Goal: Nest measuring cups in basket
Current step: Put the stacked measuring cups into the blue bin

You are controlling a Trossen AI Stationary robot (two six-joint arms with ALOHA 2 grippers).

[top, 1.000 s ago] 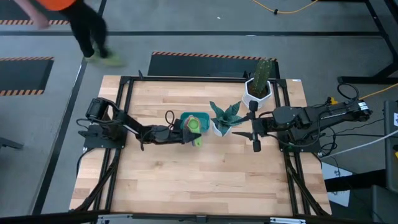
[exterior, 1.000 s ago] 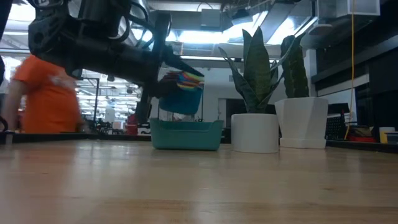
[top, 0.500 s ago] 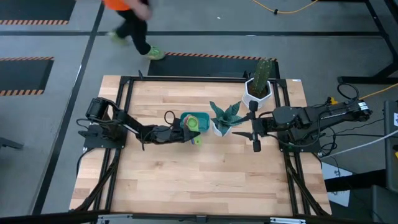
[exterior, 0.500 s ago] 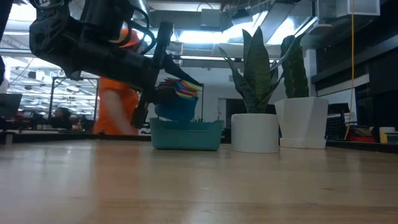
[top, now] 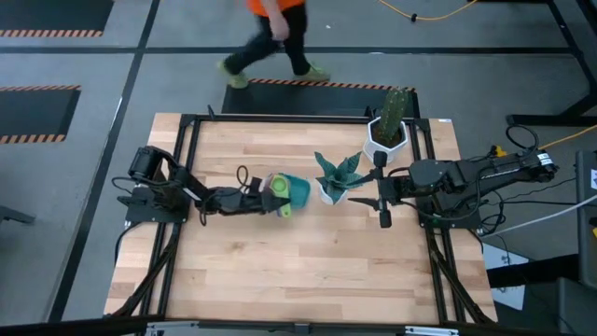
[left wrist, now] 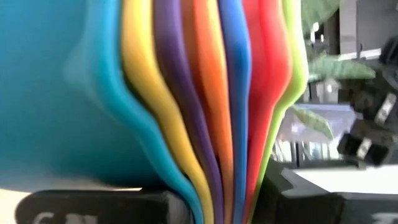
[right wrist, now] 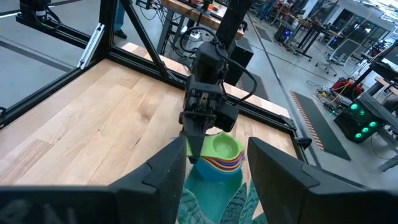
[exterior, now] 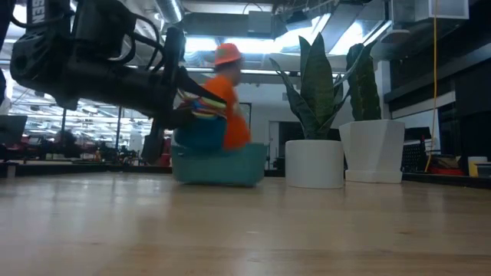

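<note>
- Your left gripper (top: 264, 196) is clamped on the handles of the nested stack of coloured plastic measuring cups (top: 277, 193), pinched together as one bundle; the left wrist view shows yellow, purple, orange, blue, red and green handles squeezed between the fingers (left wrist: 93, 205).
- Gripping the handles looks deliberate: the bowls stay free to drop into the tub.
- The stack sits in or just over the left end of the small shallow teal plastic basket (top: 297, 191), near the middle of the wooden table (top: 308, 271). I can't tell whether it's resting on the floor of the basket.
- Long axis runs along the handles, pointing to the front of the table; bowls open upward, green one on top (right wrist: 224, 148).
- The basket looks smeared in the low view (exterior: 219, 163), so it may be getting nudged. Watch that.
- Your right gripper (top: 381, 198) hangs spread and empty beside the white pot with the spiky green plant (top: 334, 179), well clear.
</note>
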